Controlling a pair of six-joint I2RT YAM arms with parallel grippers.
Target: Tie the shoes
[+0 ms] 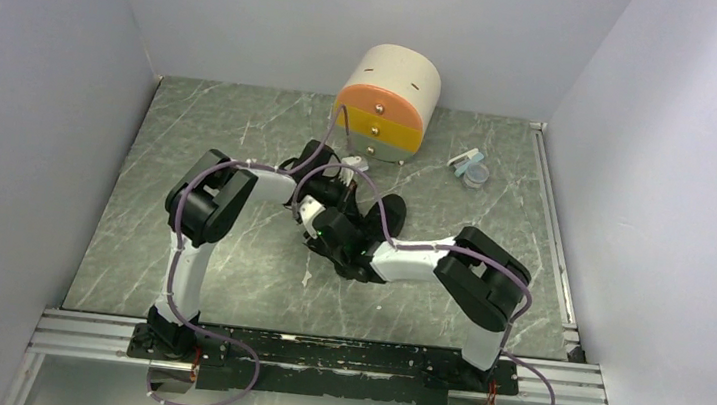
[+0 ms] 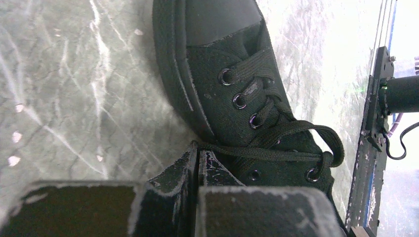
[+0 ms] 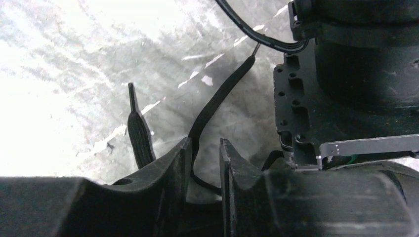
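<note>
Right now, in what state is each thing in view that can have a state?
black shoe: untied, no bow.
lace: loose across the eyelets, one strand drawn to the left gripper's tips.
left gripper: shut on the lace.
right gripper: open, a lace end running between the jaws, not pinched.
round drawer box: all three drawers shut.

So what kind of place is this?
Probably a robot test booth in a lab, not a home. Plain white walls box in a green marbled table, the left arm and right arm are bolted to a metal rail, and one black shoe lies there.
</note>
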